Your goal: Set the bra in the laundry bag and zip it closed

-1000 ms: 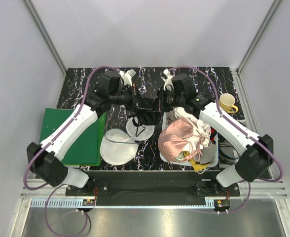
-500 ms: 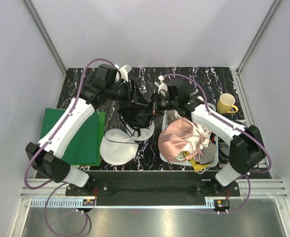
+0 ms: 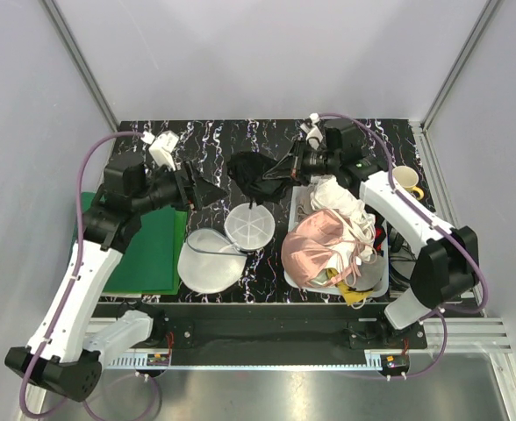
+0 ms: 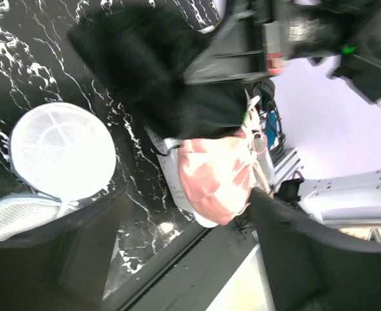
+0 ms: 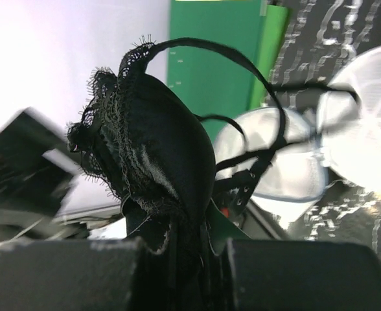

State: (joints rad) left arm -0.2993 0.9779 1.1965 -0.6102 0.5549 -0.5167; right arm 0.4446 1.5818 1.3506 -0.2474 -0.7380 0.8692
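The black lace bra (image 3: pixel 252 172) hangs above the table's back middle, pinched in my right gripper (image 3: pixel 284 169), which is shut on it. In the right wrist view the bra (image 5: pixel 157 152) bunches up from between the fingers of the right gripper (image 5: pixel 184 275), its thin straps trailing to the right. The laundry bag (image 3: pixel 218 250) lies open below, its round ribbed panel (image 3: pixel 250 227) flipped back. My left gripper (image 3: pixel 204 188) stands open and empty to the left of the bra. Its wrist view shows the bra (image 4: pixel 153 72), the laundry bag (image 4: pixel 61 152) and the right gripper.
A white basket (image 3: pixel 376 282) at the right holds a shiny pink garment (image 3: pixel 318 246) and a white cloth (image 3: pixel 344 210). A yellow mug (image 3: pixel 404 182) stands beyond it. A green mat (image 3: pixel 148 250) lies at the left under my left arm.
My left gripper opened, let go of the bra and swung back to the left. The right gripper carried the bra up and toward the back of the table.
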